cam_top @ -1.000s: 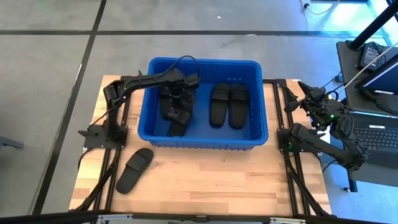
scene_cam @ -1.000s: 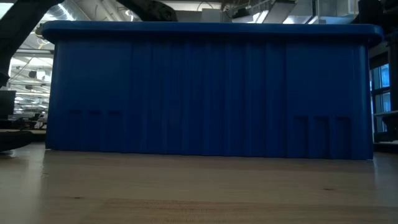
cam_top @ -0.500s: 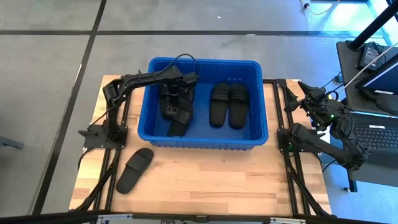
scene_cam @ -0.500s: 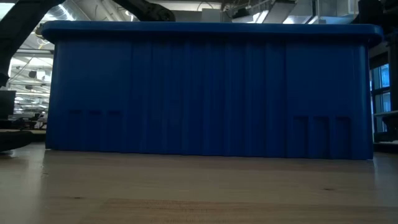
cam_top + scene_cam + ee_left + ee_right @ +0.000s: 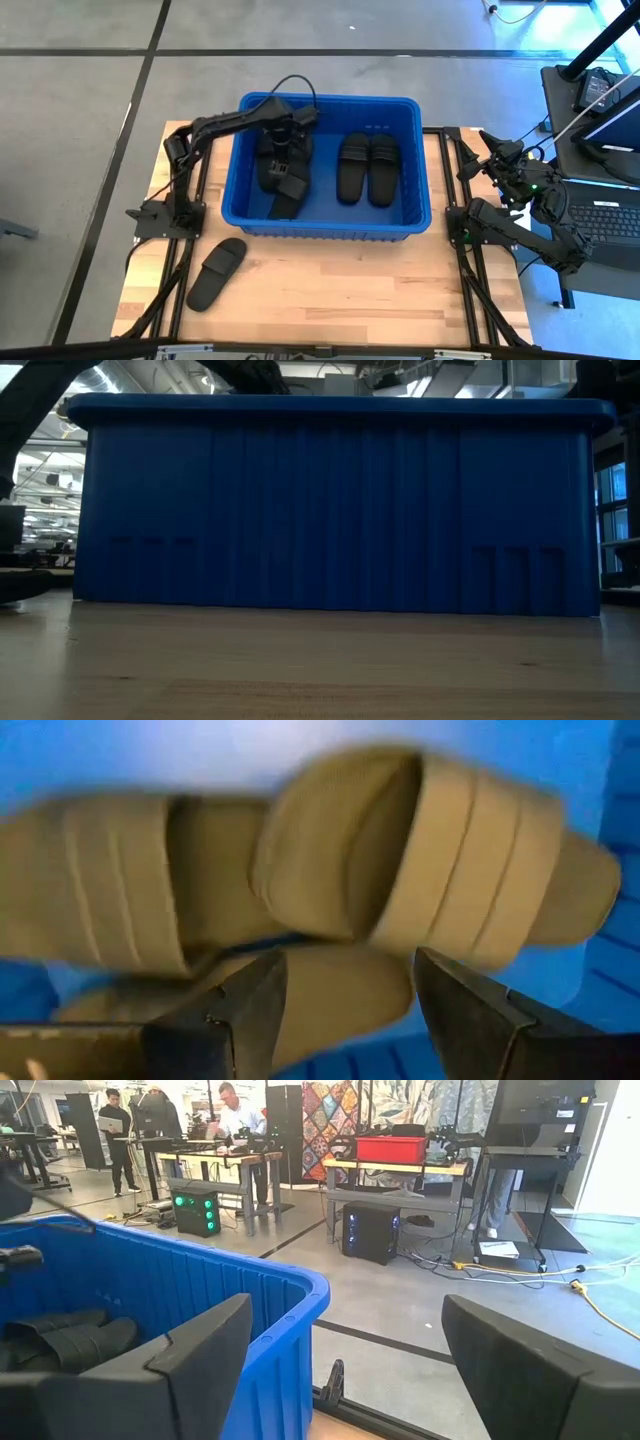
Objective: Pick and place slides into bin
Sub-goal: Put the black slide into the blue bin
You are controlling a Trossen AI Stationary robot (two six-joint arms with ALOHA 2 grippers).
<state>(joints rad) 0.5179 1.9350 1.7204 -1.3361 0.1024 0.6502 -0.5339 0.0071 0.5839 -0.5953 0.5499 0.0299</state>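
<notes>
on the left of the bench (image 5: 330,290), one black slide (image 5: 217,272) lies alone on the wood, just outside the blue bin's (image 5: 327,222) near wall — by the look of it the last one left out. the left end effector (image 5: 283,137) hangs over the bin's left half, its fingers spread with nothing between them, above a loose heap of slides (image 5: 280,172) there; its wrist view shows the heaped slides just beyond the bare fingertips. a neat pair of slides (image 5: 367,166) lies side by side in the bin's right half. the right end effector (image 5: 493,148) waits off the bin's right end, spread and empty. the step in hand reads as a drop just made — next, the left arm should stay over the heap and close on a slide there.
</notes>
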